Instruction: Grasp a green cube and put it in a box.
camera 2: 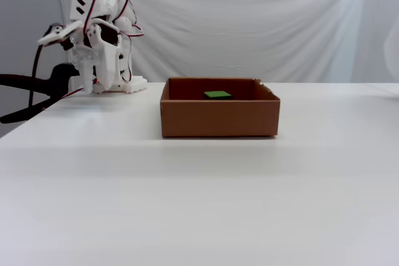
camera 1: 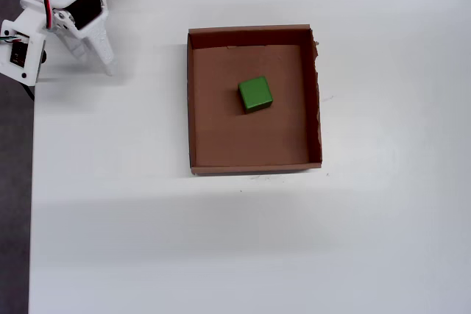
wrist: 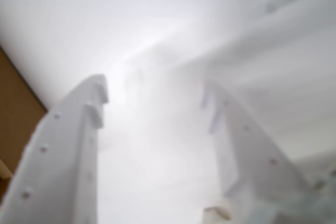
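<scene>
Overhead view: green cube (camera 1: 255,94) sits inside the box (camera 1: 254,164), near its middle, on the white table (camera 1: 221,248). Claw (wrist: 155,98) spread and empty in wrist view, well left of box.

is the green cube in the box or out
In. The overhead view shows the green cube resting on the floor of the box, clear of all its walls.

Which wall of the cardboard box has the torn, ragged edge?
In the overhead view it is the right-hand wall of the box, the side farthest from the hand. Its edge wavers and frays; the other three run straight. The green cube sits inside.
</scene>
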